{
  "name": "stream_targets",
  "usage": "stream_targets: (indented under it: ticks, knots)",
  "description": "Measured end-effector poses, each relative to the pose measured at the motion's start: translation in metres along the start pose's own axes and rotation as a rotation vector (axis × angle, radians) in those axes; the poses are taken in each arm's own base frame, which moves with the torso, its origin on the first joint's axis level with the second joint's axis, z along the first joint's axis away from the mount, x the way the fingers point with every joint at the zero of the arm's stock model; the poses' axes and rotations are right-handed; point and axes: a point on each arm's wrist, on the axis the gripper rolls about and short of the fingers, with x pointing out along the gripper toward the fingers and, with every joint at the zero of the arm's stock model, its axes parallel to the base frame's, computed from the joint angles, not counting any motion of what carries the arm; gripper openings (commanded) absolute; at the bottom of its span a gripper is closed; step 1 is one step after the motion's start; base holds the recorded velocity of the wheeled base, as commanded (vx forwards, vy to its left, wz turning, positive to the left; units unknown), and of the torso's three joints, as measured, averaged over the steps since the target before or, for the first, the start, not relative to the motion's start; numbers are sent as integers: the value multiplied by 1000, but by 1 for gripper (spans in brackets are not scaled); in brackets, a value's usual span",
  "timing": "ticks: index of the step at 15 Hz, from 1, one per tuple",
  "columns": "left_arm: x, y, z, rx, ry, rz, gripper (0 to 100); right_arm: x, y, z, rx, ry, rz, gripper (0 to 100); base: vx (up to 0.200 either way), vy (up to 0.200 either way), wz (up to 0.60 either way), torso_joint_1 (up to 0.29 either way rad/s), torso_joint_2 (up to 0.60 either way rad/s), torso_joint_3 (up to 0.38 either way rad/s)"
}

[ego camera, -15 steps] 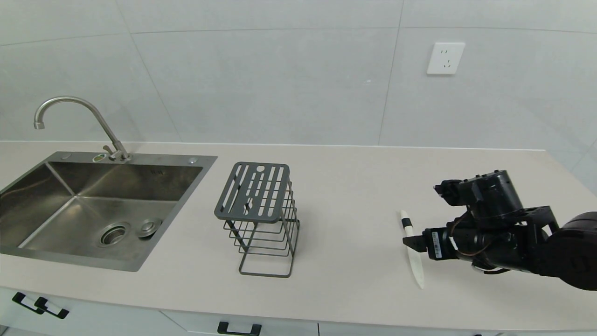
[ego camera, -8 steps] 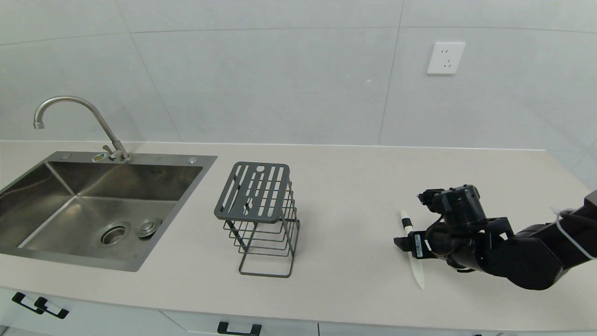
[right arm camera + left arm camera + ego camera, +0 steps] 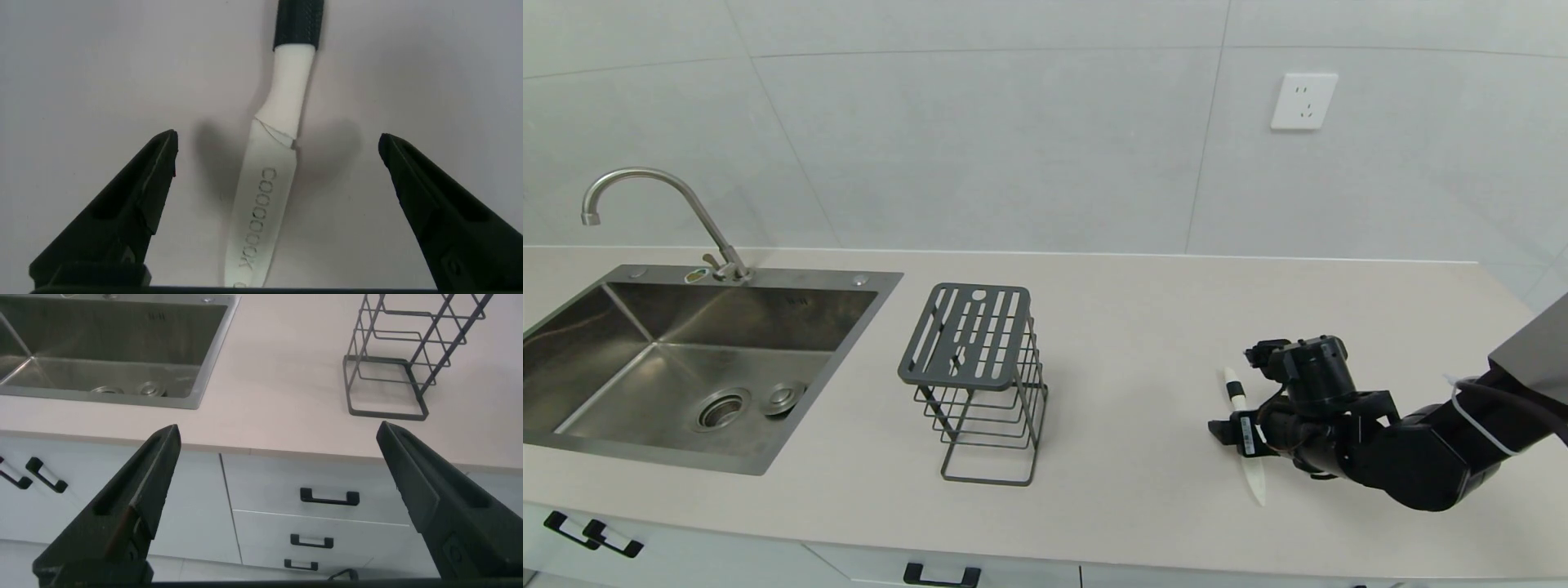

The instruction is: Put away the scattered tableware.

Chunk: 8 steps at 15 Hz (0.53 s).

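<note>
A white knife [image 3: 1248, 441] with a black band on its handle lies flat on the beige counter [image 3: 1143, 343] at the right. In the right wrist view the knife [image 3: 274, 192] lies between the two spread fingers, blade toward the camera. My right gripper [image 3: 1232, 431] hovers low over the knife's middle, open, with nothing held. A dark wire rack [image 3: 980, 380] with a slotted top stands mid-counter, left of the knife. My left gripper [image 3: 278, 498] is open, held out in front of the counter's front edge, with the rack [image 3: 409, 355] seen beyond it.
A steel sink [image 3: 678, 359] with a curved faucet [image 3: 662, 216] fills the counter's left end. White drawers with black handles [image 3: 327, 496] run below the counter edge. A wall socket [image 3: 1303, 101] sits on the tiled wall at the back right.
My right arm has moved left and down, bringing its open gripper over the knife. The knife and rack have not moved.
</note>
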Motion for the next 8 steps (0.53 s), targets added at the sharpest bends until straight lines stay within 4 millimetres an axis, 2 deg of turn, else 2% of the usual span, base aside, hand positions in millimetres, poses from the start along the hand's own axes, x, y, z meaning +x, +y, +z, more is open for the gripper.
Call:
stream_targets:
  ticks: [8]
  knots:
    - [0,0,0,0,0,0,100,14,2,-4,-11,11,-21,100,0,0,0,0,0,0]
